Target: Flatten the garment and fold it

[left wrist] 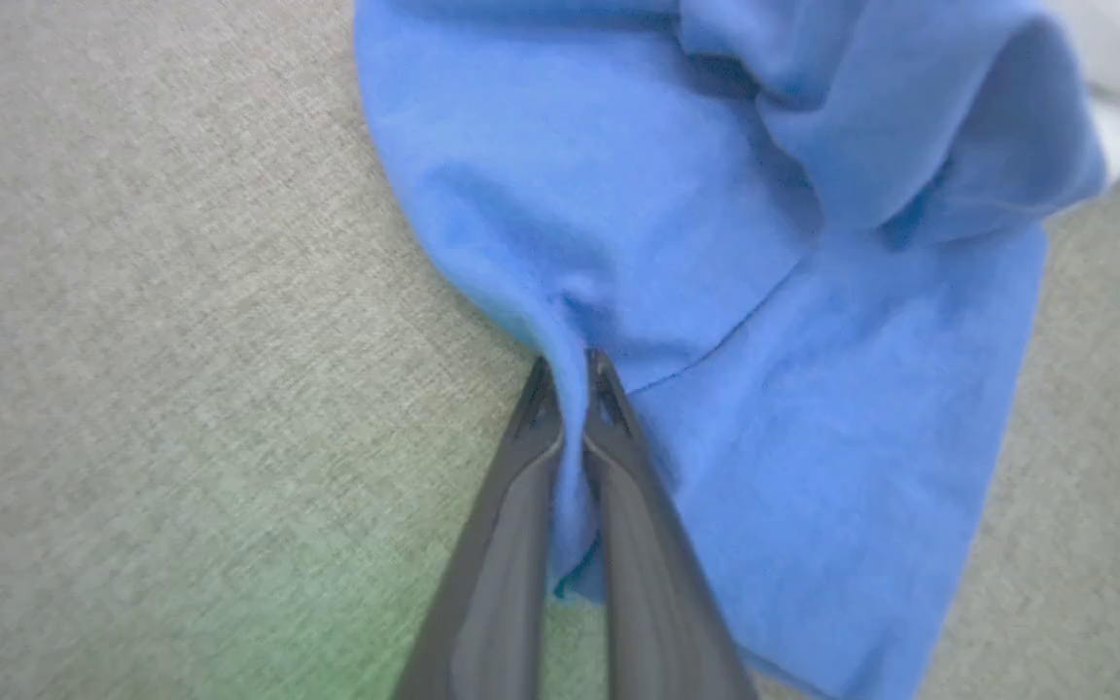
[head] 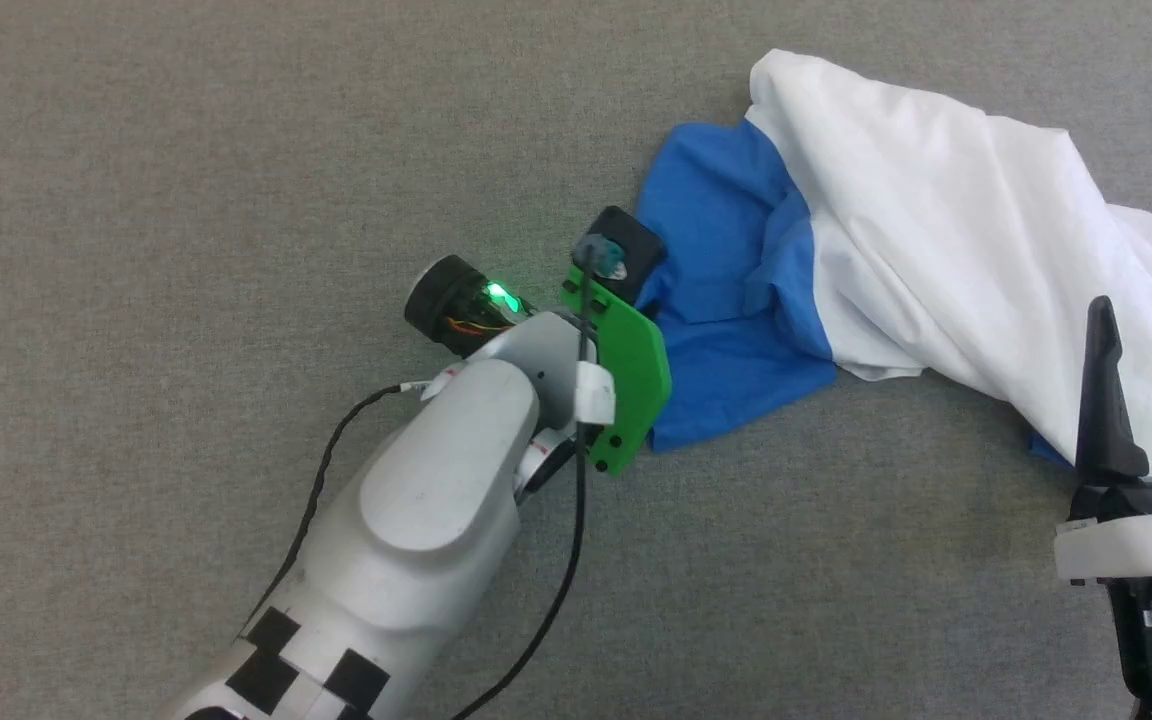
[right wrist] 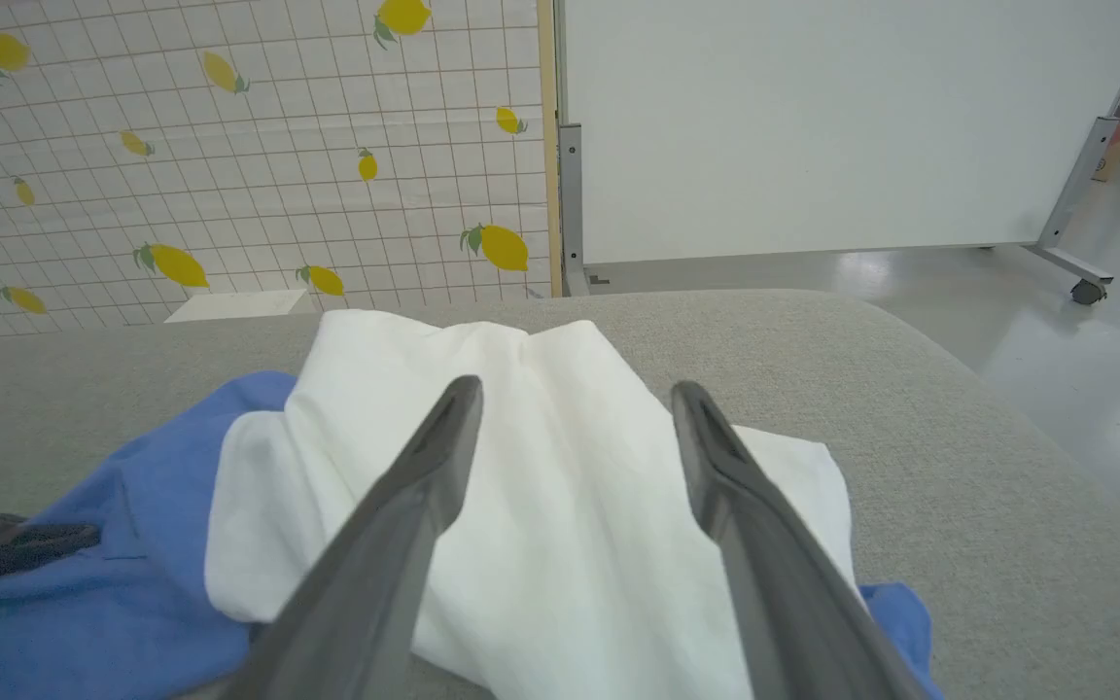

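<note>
The garment point(head: 936, 200) lies crumpled on the grey surface, its white body at the right and a blue sleeve part point(head: 726, 320) bunched at its left end. My left gripper point(left wrist: 570, 367) is shut on a fold at the blue cloth's point(left wrist: 716, 243) edge, with cloth pinched between the fingers. In the head view my left wrist point(head: 616, 340) covers that grip. My right gripper point(head: 1151, 305) stands open at the right edge, over the white cloth's near side. In the right wrist view its fingers point(right wrist: 575, 387) are spread above the white cloth point(right wrist: 560, 506) with nothing between them.
The grey fabric-covered table point(head: 186, 200) stretches wide to the left and front of the garment. Its rounded far edge point(right wrist: 813, 301) shows in the right wrist view, with a lemon-patterned wall point(right wrist: 229, 146), a wheeled white partition point(right wrist: 813, 126) and glossy floor point(right wrist: 1085, 360) beyond.
</note>
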